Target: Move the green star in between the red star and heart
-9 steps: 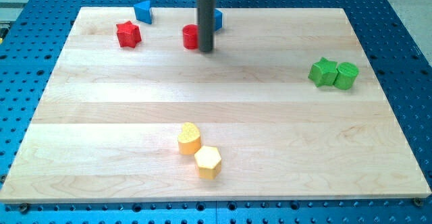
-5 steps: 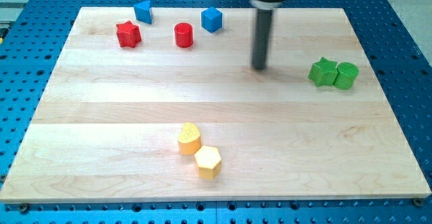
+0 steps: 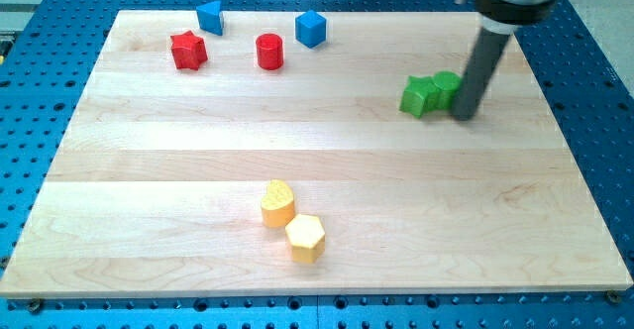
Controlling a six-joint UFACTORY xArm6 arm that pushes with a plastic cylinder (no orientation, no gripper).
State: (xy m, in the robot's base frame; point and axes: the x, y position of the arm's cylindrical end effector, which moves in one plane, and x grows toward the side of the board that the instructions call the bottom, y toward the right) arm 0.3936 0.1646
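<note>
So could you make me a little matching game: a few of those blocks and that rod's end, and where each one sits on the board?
Things:
1. red star
2. yellow hexagon
3. green star
4. my tip

Places:
A. near the view's bottom, middle
B. just right of the green blocks
C. the view's top left
D. the view's right, left of the green cylinder

Pairs: 1-C, 2-A, 3-D, 4-B

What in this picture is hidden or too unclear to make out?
- Camera view: my tip stands against the second green block and covers its right side, so its shape is unclear.
- Whether the green star touches that block: too close to tell.
- The rod's holder is cut off by the view's top edge.
</note>
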